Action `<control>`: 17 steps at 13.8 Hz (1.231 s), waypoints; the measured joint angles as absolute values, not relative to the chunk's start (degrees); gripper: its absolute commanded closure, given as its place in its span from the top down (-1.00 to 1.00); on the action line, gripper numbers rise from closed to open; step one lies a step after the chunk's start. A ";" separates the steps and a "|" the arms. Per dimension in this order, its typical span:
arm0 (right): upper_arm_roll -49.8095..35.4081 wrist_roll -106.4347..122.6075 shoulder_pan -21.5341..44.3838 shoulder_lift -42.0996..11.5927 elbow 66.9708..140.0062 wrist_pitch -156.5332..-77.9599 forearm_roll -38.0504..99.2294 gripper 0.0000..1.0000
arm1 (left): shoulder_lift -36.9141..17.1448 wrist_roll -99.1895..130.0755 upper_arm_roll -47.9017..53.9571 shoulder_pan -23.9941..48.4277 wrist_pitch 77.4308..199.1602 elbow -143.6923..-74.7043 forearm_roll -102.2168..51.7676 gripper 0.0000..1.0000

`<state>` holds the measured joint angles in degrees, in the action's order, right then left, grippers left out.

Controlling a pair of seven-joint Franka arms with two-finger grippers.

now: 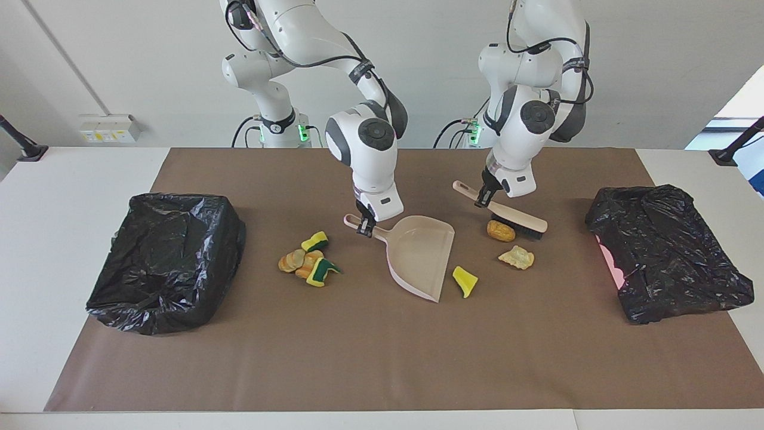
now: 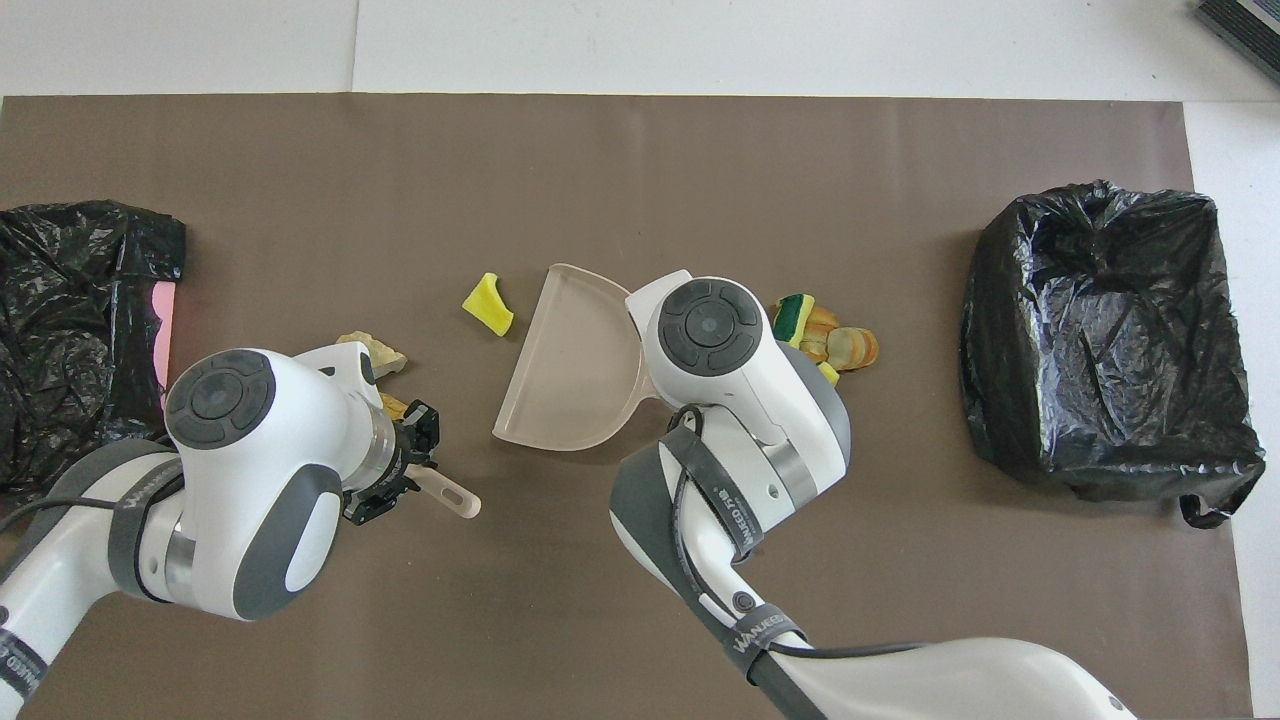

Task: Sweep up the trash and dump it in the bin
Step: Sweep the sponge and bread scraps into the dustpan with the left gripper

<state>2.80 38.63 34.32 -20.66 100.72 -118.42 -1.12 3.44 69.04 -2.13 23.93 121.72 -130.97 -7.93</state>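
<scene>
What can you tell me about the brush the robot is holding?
The brush is a beige hand brush with a long, thin handle, a hanging hole at its end, and black bristles underneath. It looks like plastic. The left gripper is shut on the handle and holds it tilted, bristle end down on the brown mat. A tan-orange chunk lies right against the bristles.

Pale pink dustpan (image 1: 421,254), beige hand brush (image 1: 507,212) with black bristles, yellow chunk (image 1: 465,280), pale yellow chunk (image 1: 517,257), tan-orange chunk (image 1: 501,231), yellow-and-green and tan-orange pieces (image 1: 307,260), glossy black bin bags (image 1: 164,260), brown mat (image 1: 382,358), white table (image 1: 71,173).
</scene>
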 measured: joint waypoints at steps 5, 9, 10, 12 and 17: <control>2.80 38.55 34.32 -20.66 100.72 -118.42 -1.12 -1.00 | 3.42 47.61 -2.21 23.07 121.73 -130.95 -9.56 -1.00; 2.79 37.96 34.37 -20.66 100.73 -118.37 -1.12 -1.00 | 2.58 34.58 -1.19 23.93 121.84 -130.96 -11.82 -1.00; 2.79 37.84 34.38 -20.66 100.73 -118.37 -1.12 -1.00 | 2.06 31.73 -0.92 25.20 122.82 -130.93 -13.58 -1.00; 2.79 37.69 34.38 -20.66 100.73 -118.36 -1.12 -1.00 | 1.38 27.92 -0.61 28.08 125.34 -130.82 -15.04 -1.00; 2.79 37.46 34.39 -20.66 100.73 -118.36 -1.12 -1.00 | 0.39 18.70 -0.27 33.51 125.23 -127.69 -15.57 -1.00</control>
